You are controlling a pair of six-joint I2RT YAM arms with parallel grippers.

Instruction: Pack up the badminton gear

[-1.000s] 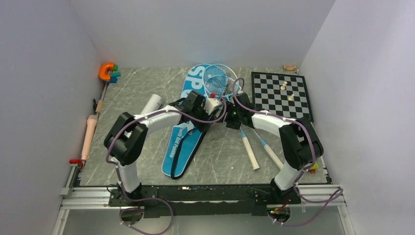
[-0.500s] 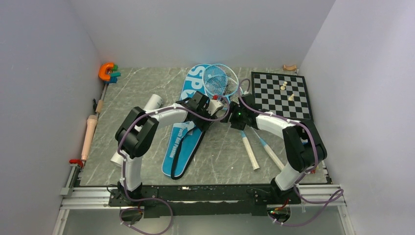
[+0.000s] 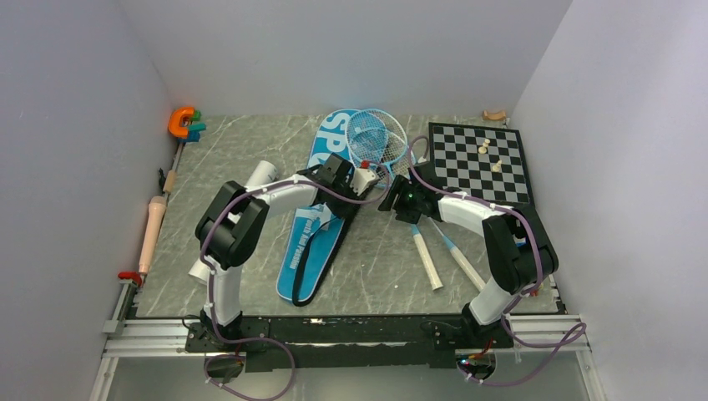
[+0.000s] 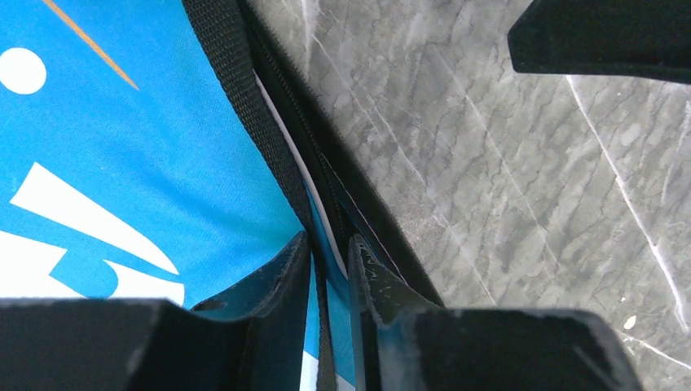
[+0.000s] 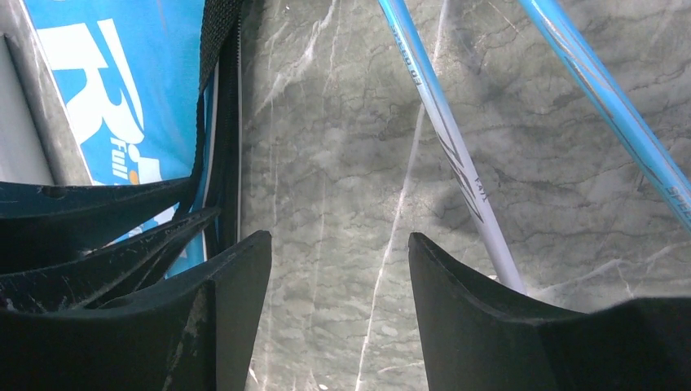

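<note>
The blue racket-shaped bag (image 3: 313, 225) lies at mid-table, its black strap (image 4: 236, 90) along its right edge. My left gripper (image 4: 330, 244) is shut on that edge, with blue fabric and black zipper trim pinched between its fingers; in the top view the left gripper (image 3: 374, 180) is at the bag's upper right side. My right gripper (image 5: 334, 244) hangs open over bare table between the bag (image 5: 138, 90) and a racket shaft (image 5: 440, 122), holding nothing. Two light-blue rackets (image 3: 376, 138) lie beside the bag, handles (image 3: 430, 267) toward me. The left arm partly hides the white tube (image 3: 261, 175).
A chessboard (image 3: 476, 163) with a few pieces sits at the back right. An orange C-shaped toy (image 3: 179, 121) is in the back left corner. A wooden-handled tool (image 3: 153, 230) lies along the left rail. Walls close in on three sides.
My left gripper's jaws have closed from wide open onto the bag's edge, and the left arm shifted slightly toward the bag. The right gripper has hardly moved.
</note>
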